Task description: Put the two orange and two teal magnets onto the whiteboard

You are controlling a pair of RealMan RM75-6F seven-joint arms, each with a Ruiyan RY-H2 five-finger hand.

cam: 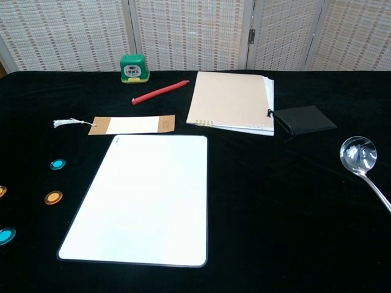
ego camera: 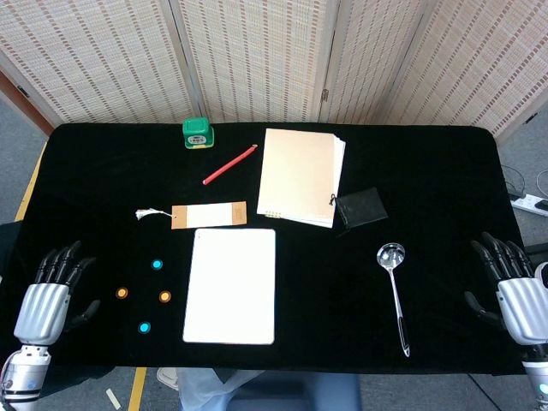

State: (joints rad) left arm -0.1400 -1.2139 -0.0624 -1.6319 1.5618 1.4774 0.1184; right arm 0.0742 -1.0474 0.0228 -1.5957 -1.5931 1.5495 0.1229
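Note:
The whiteboard [ego camera: 230, 285] [cam: 141, 198] lies bare on the black table. To its left sit two orange magnets [ego camera: 165, 296] [ego camera: 122, 293] and two teal magnets [ego camera: 157, 265] [ego camera: 144, 327]. The chest view shows the nearer orange magnet [cam: 53, 198], both teal magnets [cam: 57, 164] [cam: 5, 235], and the other orange magnet [cam: 2, 191] cut by the left edge. My left hand [ego camera: 47, 298] hovers open at the table's front left, just left of the magnets. At the front right edge my right hand [ego camera: 514, 289] is open, holding nothing. Neither hand shows in the chest view.
A tan bookmark with a white tassel [ego camera: 208, 215] lies just behind the whiteboard. Further back are a red pencil [ego camera: 229, 164], a green stamp [ego camera: 198, 133], a beige notebook [ego camera: 299, 175] and a black pouch [ego camera: 360, 207]. A metal ladle [ego camera: 396, 293] lies to the right.

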